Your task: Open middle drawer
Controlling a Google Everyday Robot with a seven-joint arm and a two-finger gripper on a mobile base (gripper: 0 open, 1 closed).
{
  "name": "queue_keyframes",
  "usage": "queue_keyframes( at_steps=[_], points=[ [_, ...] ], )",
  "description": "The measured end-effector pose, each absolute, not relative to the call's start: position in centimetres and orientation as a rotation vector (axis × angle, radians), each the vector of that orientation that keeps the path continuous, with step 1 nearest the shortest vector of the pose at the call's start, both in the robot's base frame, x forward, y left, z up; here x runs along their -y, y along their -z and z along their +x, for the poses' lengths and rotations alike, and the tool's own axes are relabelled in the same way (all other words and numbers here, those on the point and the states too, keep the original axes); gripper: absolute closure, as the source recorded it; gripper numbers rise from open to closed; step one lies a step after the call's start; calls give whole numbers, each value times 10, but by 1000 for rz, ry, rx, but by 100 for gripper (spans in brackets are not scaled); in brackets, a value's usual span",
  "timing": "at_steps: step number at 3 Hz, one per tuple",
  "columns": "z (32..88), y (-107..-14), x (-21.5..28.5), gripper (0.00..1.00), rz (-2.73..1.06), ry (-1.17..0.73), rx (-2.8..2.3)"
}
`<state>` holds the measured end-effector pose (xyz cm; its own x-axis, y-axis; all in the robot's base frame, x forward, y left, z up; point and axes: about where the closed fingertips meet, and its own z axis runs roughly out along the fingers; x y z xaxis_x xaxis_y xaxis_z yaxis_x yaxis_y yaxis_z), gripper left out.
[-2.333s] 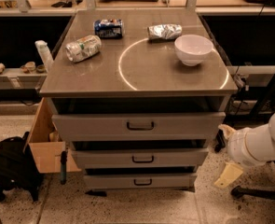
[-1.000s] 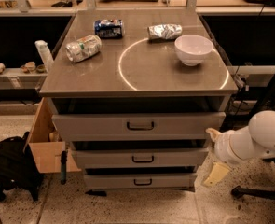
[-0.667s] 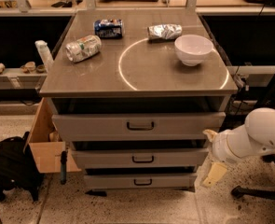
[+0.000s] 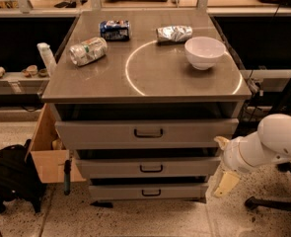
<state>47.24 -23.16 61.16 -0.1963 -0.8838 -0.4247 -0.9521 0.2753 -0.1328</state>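
The grey cabinet has three drawers under its top. The middle drawer [image 4: 184,167] is a flat grey front with a small dark loop handle [image 4: 151,168] at its centre. It looks pushed in, slightly behind the top drawer [image 4: 100,132] and above the bottom drawer [image 4: 120,192]. My gripper [image 4: 224,163] is low on the right, just beside the right end of the middle drawer's front. It is open and empty, with one pale finger [image 4: 220,141] up and the other [image 4: 227,183] down. It is well right of the handle.
On the cabinet top [image 4: 155,78] are a white bowl [image 4: 204,52], two cans [image 4: 88,51] [image 4: 115,29] and a crushed silver packet [image 4: 174,33]. A black backpack [image 4: 12,179] and cardboard box [image 4: 49,154] stand at the left. A chair base [image 4: 275,204] is at the right.
My arm has moved left, from right of the cabinet to beside the right end of the middle drawer. The drawers have not moved.
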Motion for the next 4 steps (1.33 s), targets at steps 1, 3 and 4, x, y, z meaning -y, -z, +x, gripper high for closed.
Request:
queue_keyframes(
  at_steps=[1, 3, 4],
  points=[
    [473, -568, 236, 0, -1613, -321, -2180],
    [470, -505, 249, 0, -1524, -418, -2234],
    [474, -488, 251, 0, -1500, -390, -2222]
  ],
)
